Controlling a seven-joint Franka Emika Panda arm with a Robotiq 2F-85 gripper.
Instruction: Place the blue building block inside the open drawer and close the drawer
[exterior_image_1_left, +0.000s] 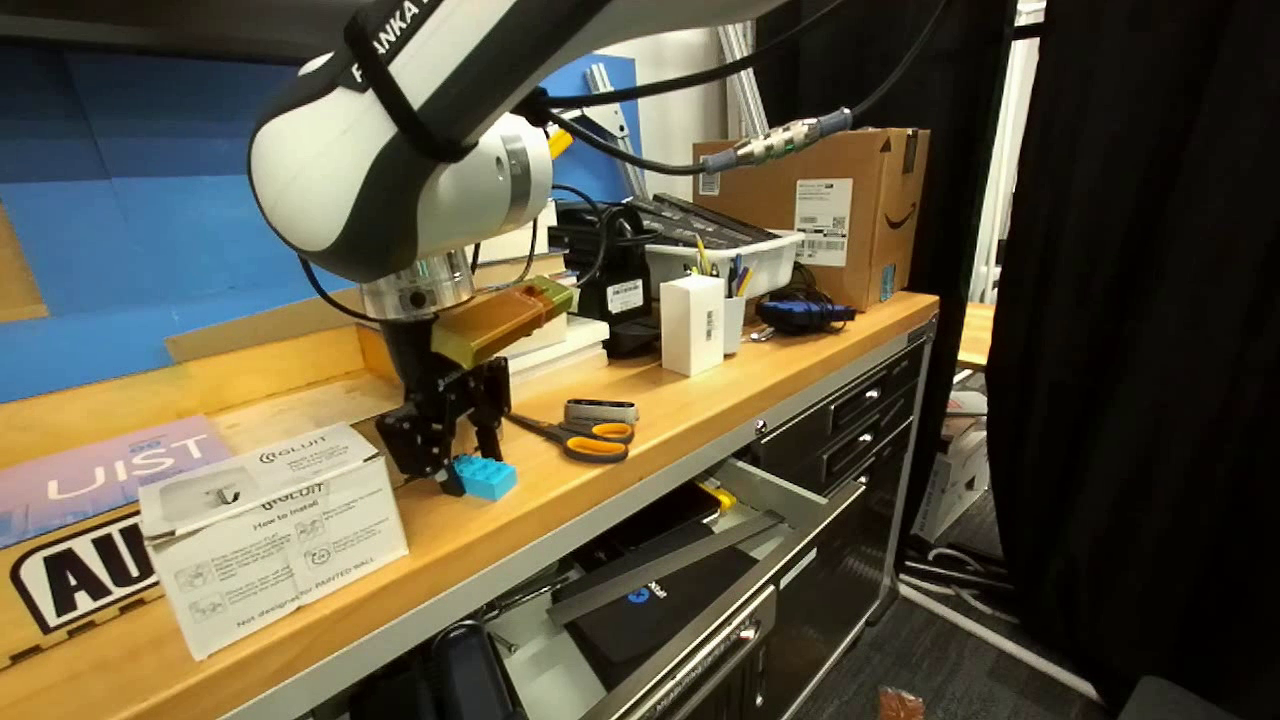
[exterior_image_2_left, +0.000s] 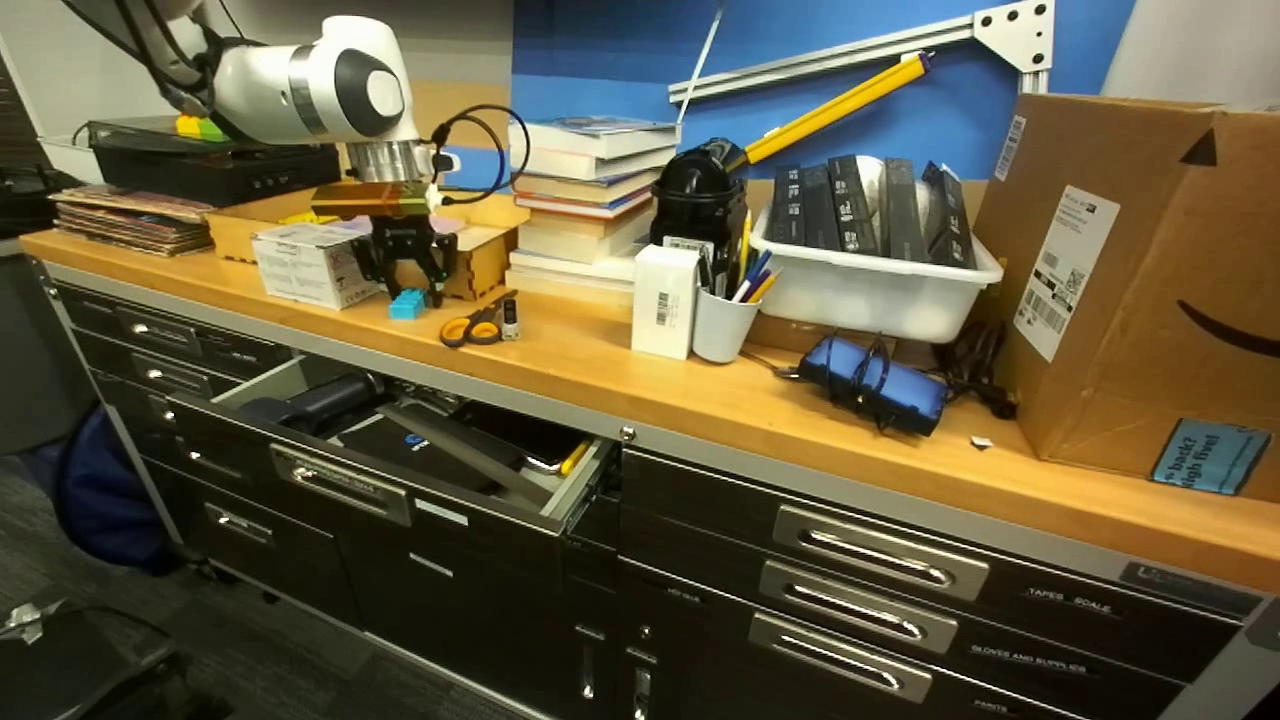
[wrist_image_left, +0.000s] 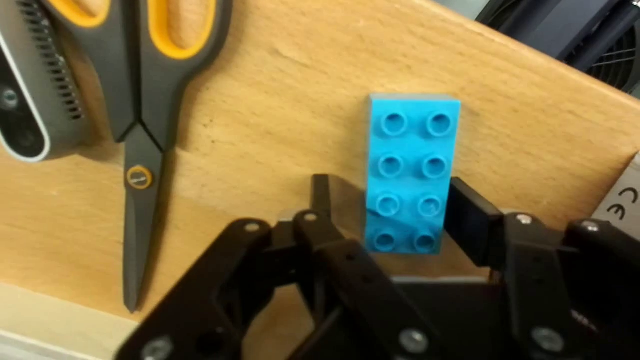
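The blue building block lies flat, studs up, on the wooden worktop near its front edge. It also shows in an exterior view and in the wrist view. My gripper is open and low over the worktop, its fingers on either side of the block's near end in the wrist view. One finger is close against the block's right side; whether it touches I cannot tell. The other stands apart with a gap. The drawer is pulled out below the worktop, holding dark items; it also shows in an exterior view.
Black-and-orange scissors and a small grey camera-like device lie beside the block. A white printed box stands close on the gripper's other side. Stacked books, a white carton and a pen cup stand farther along.
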